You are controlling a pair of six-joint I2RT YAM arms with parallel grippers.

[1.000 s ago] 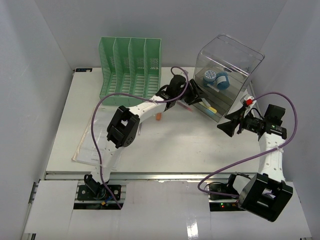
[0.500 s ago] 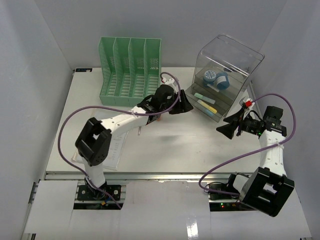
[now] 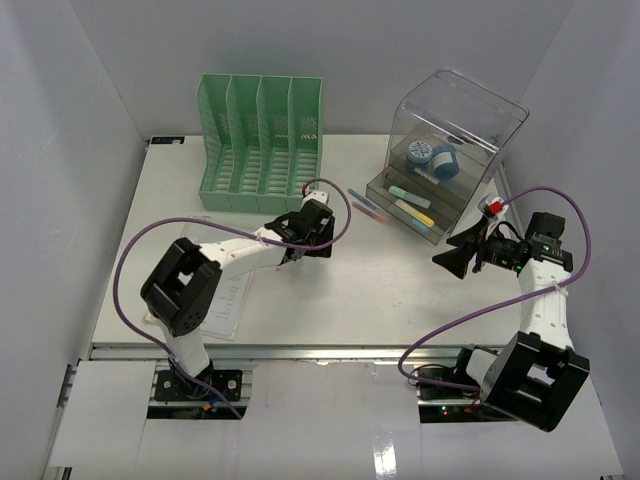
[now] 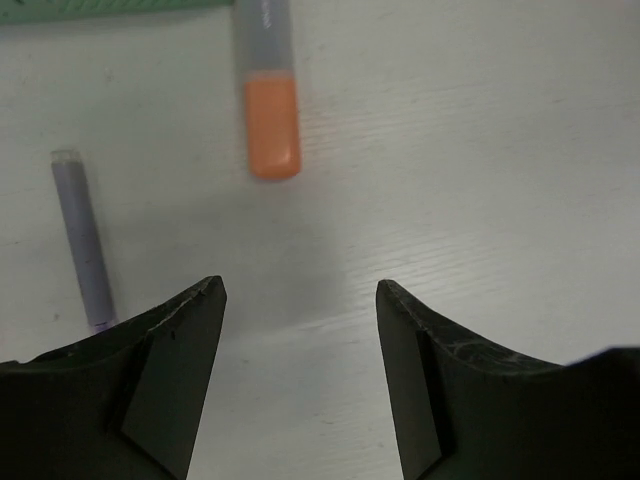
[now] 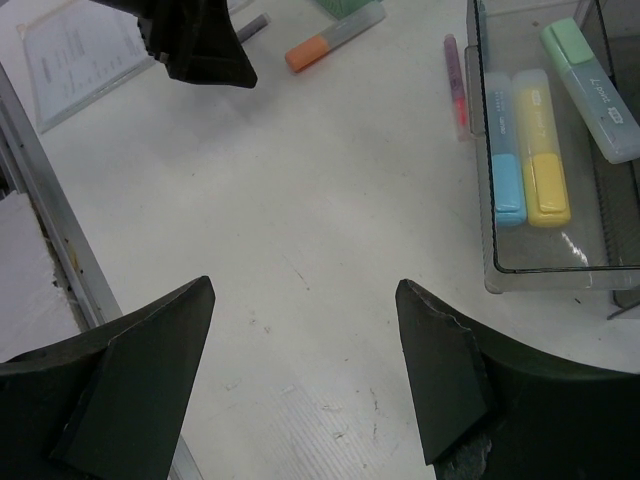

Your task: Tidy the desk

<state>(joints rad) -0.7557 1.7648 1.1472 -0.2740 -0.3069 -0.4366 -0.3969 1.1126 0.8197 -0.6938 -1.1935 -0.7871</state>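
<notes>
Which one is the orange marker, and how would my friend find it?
Start at the green file rack at the back of the desk. Right in front of it, on the white top, lies the marker, just ahead of the left arm's open fingers. It is fat and grey with an orange cap, while the pen beside it is thin and purplish.

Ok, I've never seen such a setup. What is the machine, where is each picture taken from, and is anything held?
Two robot arms stand at the near edge of a white desk. One picture looks down from above; the other two come from a camera on each wrist. The left claw hangs open near an orange highlighter and a purple pen. The right claw is open near a clear drawer holding highlighters. A green file rack stands at the back. Nothing is held.
</notes>
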